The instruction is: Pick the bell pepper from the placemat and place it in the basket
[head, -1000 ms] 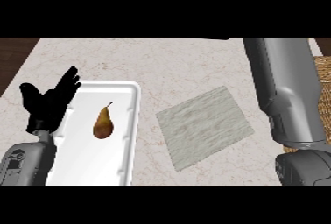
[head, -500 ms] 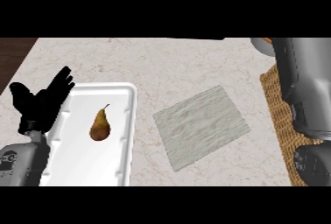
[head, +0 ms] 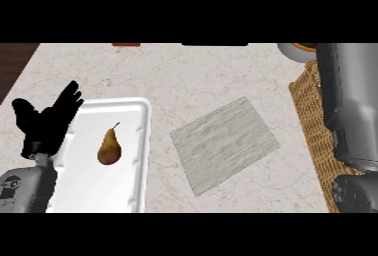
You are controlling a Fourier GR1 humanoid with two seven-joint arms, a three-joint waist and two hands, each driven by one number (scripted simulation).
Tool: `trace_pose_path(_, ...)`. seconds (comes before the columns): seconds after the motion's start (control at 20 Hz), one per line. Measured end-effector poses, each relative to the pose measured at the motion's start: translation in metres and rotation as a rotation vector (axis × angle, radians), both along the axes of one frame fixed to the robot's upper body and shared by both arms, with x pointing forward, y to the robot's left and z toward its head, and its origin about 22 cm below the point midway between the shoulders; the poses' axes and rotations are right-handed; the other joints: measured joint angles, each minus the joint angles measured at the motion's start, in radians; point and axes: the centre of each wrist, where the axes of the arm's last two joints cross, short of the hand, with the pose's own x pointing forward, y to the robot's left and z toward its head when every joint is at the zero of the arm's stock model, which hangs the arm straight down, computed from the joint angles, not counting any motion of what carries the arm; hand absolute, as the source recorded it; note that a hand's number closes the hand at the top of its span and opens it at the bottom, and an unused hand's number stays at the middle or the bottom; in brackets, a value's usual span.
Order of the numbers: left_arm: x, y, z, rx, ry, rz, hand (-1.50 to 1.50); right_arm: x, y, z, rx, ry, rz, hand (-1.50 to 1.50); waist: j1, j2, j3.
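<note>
You have a marble table (head: 207, 80) filling the view. Your right forearm (head: 351, 105) runs down the right edge, over the wicker basket (head: 304, 100); the right hand itself is out of sight, so you cannot tell how its fingers stand. The white tray (head: 136, 150) sits at the left, and the grey placemat (head: 224, 144) lies bare just beside it, at mid-table. Your left hand (head: 46, 125) rests open at the tray's left rim, fingers straight and raised. A brown pear (head: 109, 148) lies in the tray. You cannot see the bell pepper anywhere.
</note>
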Motion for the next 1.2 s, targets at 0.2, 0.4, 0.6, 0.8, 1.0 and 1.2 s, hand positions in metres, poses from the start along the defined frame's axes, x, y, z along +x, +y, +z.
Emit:
trace_pose_path(0.2, -0.002, 0.004, 0.002, -0.003, 0.005, 0.005, 0.00, -0.008, -0.017, -0.022, 0.021, -0.010, -0.012, 1.50, -0.007, -0.003, 0.001)
trace_pose_path(0.4, -0.007, 0.008, -0.003, -0.001, 0.006, 0.010, 0.00, -0.017, -0.026, -0.038, 0.040, -0.024, -0.022, 1.50, -0.010, -0.004, 0.001)
trace_pose_path(0.6, -0.008, 0.006, -0.002, 0.001, 0.002, 0.009, 0.00, -0.032, -0.051, -0.052, 0.027, -0.050, -0.114, -1.50, -0.013, -0.003, 0.001)
trace_pose_path(0.8, -0.005, 0.009, 0.000, 0.001, 0.002, 0.015, 0.00, -0.045, -0.061, -0.070, 0.055, -0.071, -0.152, -1.50, -0.014, -0.003, 0.001)
trace_pose_path(1.0, -0.007, 0.006, 0.004, 0.008, 0.001, 0.009, 0.00, -0.053, -0.073, -0.075, 0.061, -0.106, -0.149, -1.50, -0.011, -0.004, 0.001)
trace_pose_path(1.2, -0.010, 0.003, -0.001, -0.009, 0.004, 0.009, 0.00, -0.058, -0.076, -0.076, 0.040, -0.161, -0.131, -1.50, -0.009, -0.003, 0.001)
